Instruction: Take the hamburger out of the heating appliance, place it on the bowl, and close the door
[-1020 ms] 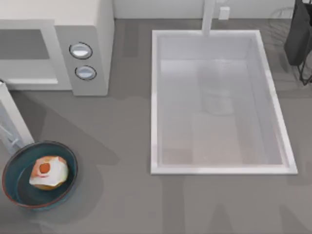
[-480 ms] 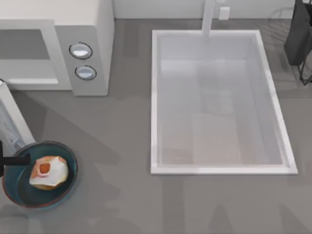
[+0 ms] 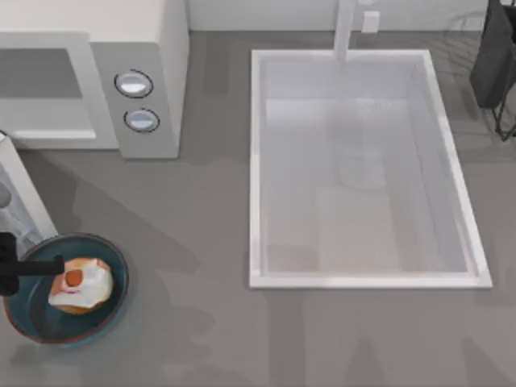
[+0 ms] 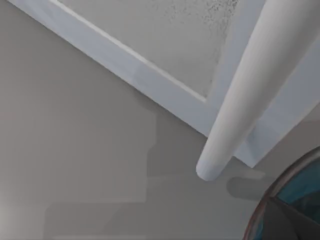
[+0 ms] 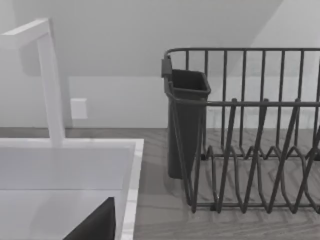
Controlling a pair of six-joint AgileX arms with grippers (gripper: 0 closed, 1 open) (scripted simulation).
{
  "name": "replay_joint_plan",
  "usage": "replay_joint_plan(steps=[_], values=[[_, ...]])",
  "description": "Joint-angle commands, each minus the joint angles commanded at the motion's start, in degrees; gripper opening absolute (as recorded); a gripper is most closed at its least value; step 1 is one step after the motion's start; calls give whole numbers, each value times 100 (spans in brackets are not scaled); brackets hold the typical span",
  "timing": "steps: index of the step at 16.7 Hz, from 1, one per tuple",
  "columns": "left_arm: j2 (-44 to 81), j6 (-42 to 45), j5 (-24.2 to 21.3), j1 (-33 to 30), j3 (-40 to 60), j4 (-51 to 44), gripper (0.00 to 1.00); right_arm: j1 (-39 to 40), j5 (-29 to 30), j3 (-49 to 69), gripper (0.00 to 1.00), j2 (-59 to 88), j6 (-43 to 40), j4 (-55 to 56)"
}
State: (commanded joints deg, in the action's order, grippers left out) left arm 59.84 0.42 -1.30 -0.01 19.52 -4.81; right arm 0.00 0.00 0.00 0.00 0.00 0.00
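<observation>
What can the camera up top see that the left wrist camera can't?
The top view alone takes in the hamburger, the microwave with its two knobs, the sink and the left gripper reaching over the bowl. The left wrist view alone gives a close look at the white door handle from above. Both share the open microwave door, the bowl's rim and the grey table.

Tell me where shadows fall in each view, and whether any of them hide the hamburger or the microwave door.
Top view: soft grey shadows stretch across the table beside the bowl; the hamburger is evenly lit, the left gripper dark at the bowl's rim. Left wrist view: blocky shadow under the microwave door and its handle, both plainly visible. Right wrist view: the dish rack casts thin shadows on the counter.
</observation>
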Motion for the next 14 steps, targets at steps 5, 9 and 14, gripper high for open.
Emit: replay_joint_plan(steps=[5,9,14], values=[[990,-2,7,-23,610,423,0,0,0,0,100,0,0,0],[2370,-4,17,-50,1314,941,0,0,0,0,100,0,0,0],[2938,-6,24,-66,1699,1235,0,0,0,0,100,0,0,0]])
